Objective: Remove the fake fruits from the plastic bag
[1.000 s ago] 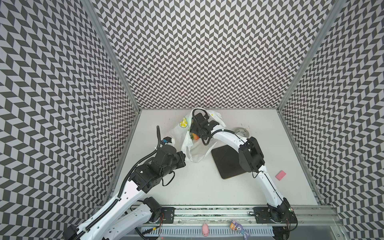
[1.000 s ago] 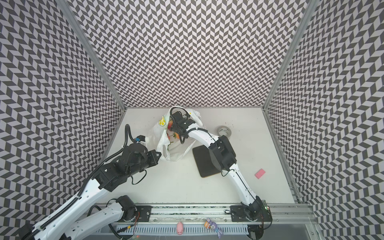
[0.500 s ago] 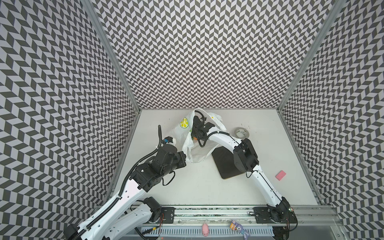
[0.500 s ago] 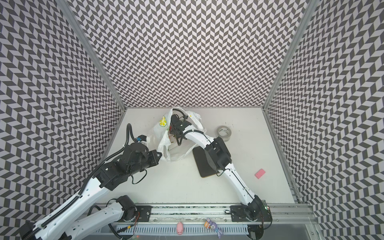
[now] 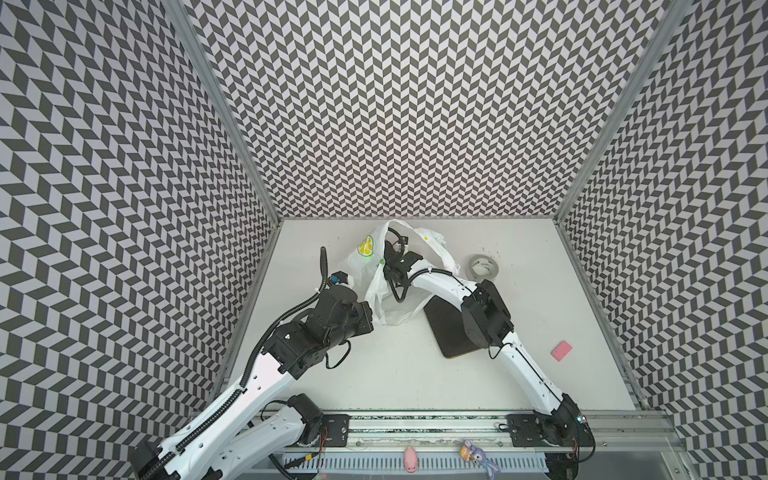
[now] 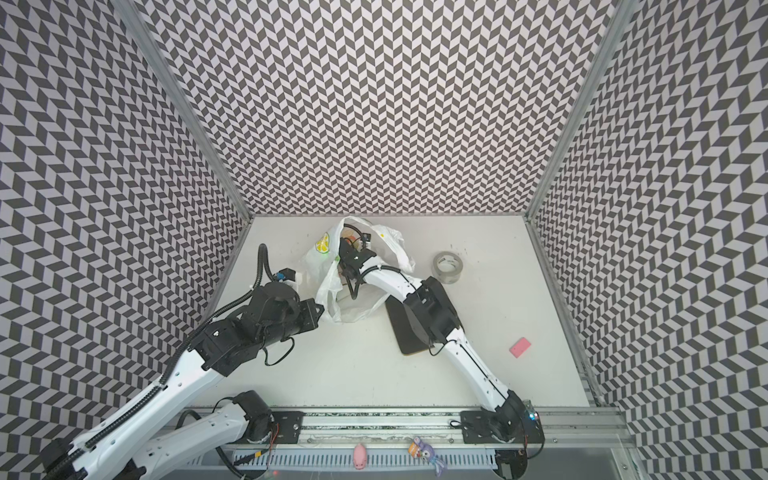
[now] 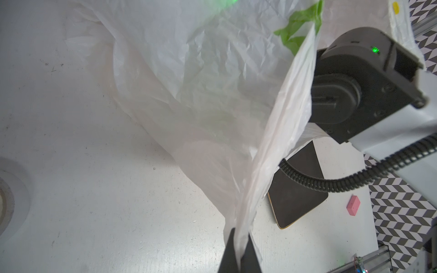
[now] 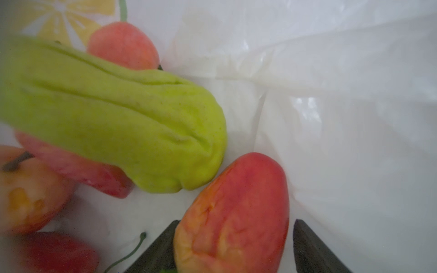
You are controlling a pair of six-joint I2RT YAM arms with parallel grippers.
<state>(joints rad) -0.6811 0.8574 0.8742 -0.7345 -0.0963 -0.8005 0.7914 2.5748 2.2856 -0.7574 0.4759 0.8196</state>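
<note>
Right wrist view, looking inside the thin crinkly white plastic bag [image 8: 331,118]: the right gripper [image 8: 236,221] stands with its jaws spread on either side of a glossy oblong red-yellow fruit [image 8: 236,208]. One dark finger [image 8: 160,248] lies against the fruit's side, and a narrow gap shows between the fruit and the opposite finger [image 8: 312,250], so the fruit is straddled but not clamped. Touching the end of that fruit lies a ridged yellow-green fruit [image 8: 123,118]. Beyond it is a small pink-red peach [image 8: 123,45], which sits beside a printed lemon slice on the bag wall. A red fruit [image 8: 94,175] is partly hidden under the green one, and a blurred red-orange apple with a dark stem [image 8: 26,191] lies nearby. In the left wrist view the left gripper [image 7: 240,238] is clenched on a stretched strip of the bag's edge and holds it taut. In both top views the bag [image 5: 399,311] [image 6: 353,309] sits toward the back of the white table [image 5: 415,374], with the right arm [image 5: 440,282] reaching into its open mouth. A dark square tray [image 5: 449,332] lies just beside the bag, partly under that arm. A grey tape roll [image 5: 482,266] and a small pink block [image 5: 561,351] lie well apart from the bag.
</note>
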